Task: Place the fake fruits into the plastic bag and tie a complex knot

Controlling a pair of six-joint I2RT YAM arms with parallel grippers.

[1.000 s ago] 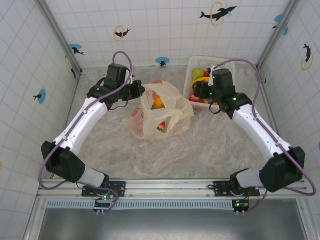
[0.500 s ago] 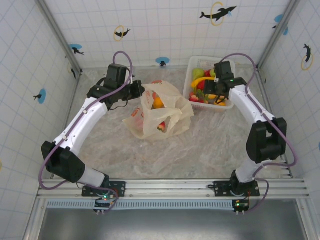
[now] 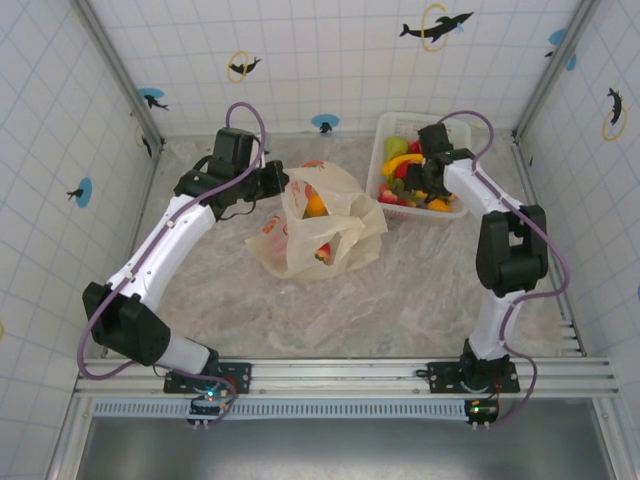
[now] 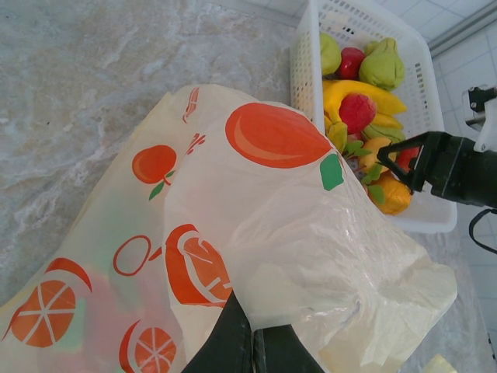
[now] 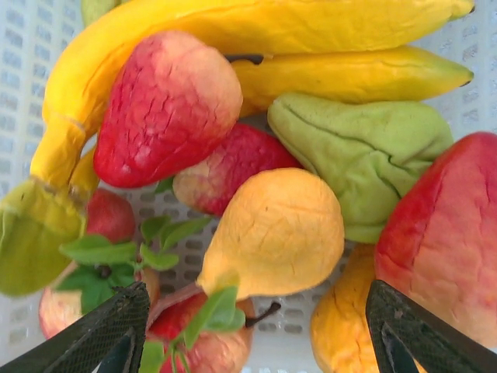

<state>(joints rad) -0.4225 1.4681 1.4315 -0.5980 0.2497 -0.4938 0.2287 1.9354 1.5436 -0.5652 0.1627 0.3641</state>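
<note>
Moved: right arm swung in over the white basket (image 3: pixel 385 130); right gripper (image 5: pixel 260 334) now low over the fake fruits (image 5: pixel 167 109).
Right gripper: jaws wide apart, gripping nothing, above a yellow pear (image 5: pixel 272 233).
Left gripper (image 4: pixel 252 342): closed, pinching the plastic bag (image 4: pixel 295 256).
Bananas (image 5: pixel 349 74): two, lying lengthwise left to right in the right wrist view, tips pointing right.
Bag: mid-table, beside the basket; one orange and one red fruit showing inside.
</note>
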